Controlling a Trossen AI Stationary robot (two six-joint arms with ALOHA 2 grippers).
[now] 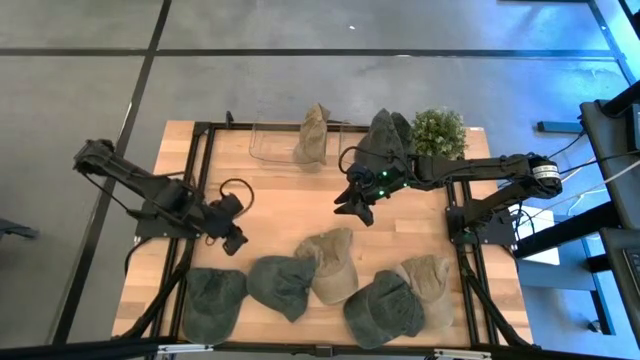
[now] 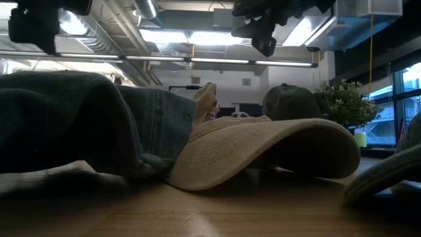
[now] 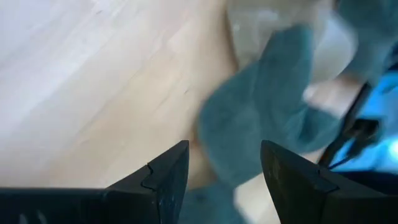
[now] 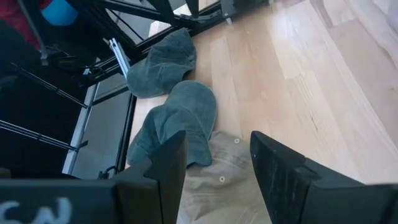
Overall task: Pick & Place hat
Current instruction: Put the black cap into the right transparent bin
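Note:
Several hats lie along the table's front: a green hat (image 1: 212, 300), a second green hat (image 1: 280, 285), a tan hat (image 1: 328, 262), a third green hat (image 1: 385, 308) and another tan hat (image 1: 430, 285). My left gripper (image 1: 232, 237) hovers open above the table's left side, just behind the green hats; its wrist view shows a green hat (image 3: 267, 112) ahead of the gripper (image 3: 224, 155). My right gripper (image 1: 358, 207) hangs open over the middle, behind the tan hat, holding nothing. Its wrist view looks down past the gripper (image 4: 217, 146) on a green hat (image 4: 180, 118) and a tan hat (image 4: 217, 177).
At the back edge a clear bin (image 1: 270, 145) has a tan hat (image 1: 313, 135) draped on its side. A dark green hat (image 1: 385, 140) sits next to a potted plant (image 1: 438, 130). Black frame rails (image 1: 200, 180) border the table's sides.

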